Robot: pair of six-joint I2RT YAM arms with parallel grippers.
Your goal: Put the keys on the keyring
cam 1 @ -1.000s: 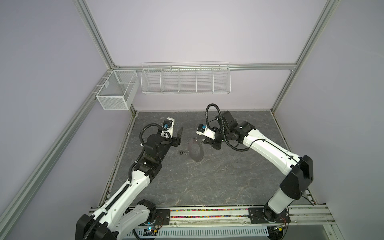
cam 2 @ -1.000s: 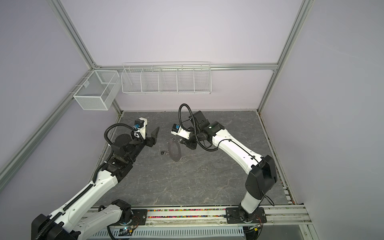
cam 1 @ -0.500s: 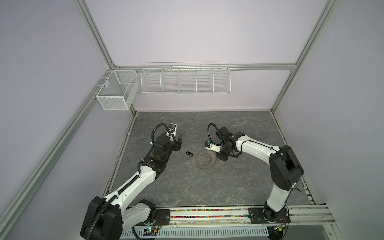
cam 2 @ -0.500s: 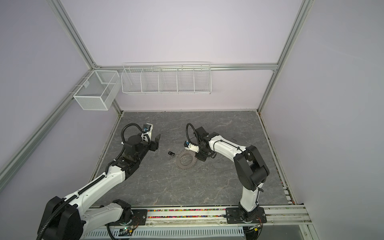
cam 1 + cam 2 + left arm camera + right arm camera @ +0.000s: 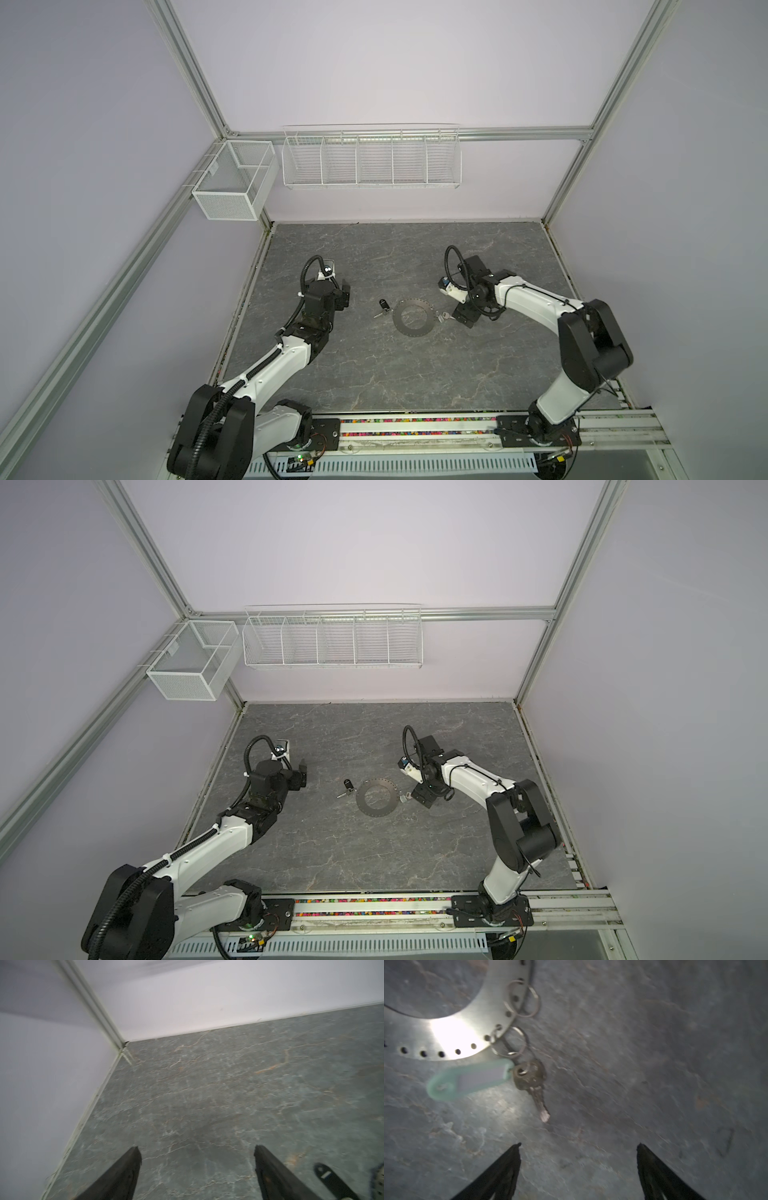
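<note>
Two hands work over the desk (image 5: 415,257), and neither holds anything.

1. Left hand (image 5: 197,1151): sits toward the left edge of the desk. Its fingers are spread apart with only bare surface between them.
2. Black-tag key (image 5: 383,306): lies flat just beside the left rim of the keyring. In the top views it appears to be joined to the rim.
3. Keyring (image 5: 414,318): lies flat near the middle of the desk.
4. White-tag key (image 5: 532,1082): lies at the right rim of the keyring. In the right wrist view its split ring (image 5: 510,1043) appears to pass through a rim hole. A spare split ring (image 5: 522,998) sits at a neighbouring hole.
5. Right hand (image 5: 578,1147): sits just right of that key, fingers wide apart and clear of it.

Step in hand: the white-tag key appears mounted, and the black-tag key appears mounted too, so no key seems to remain.

The next move is to draw both hands back, leaving the keys and keyring as they lie. Neither hand needs to steady the keyring. No key's ring still has to be aligned with a rim hole.
</note>
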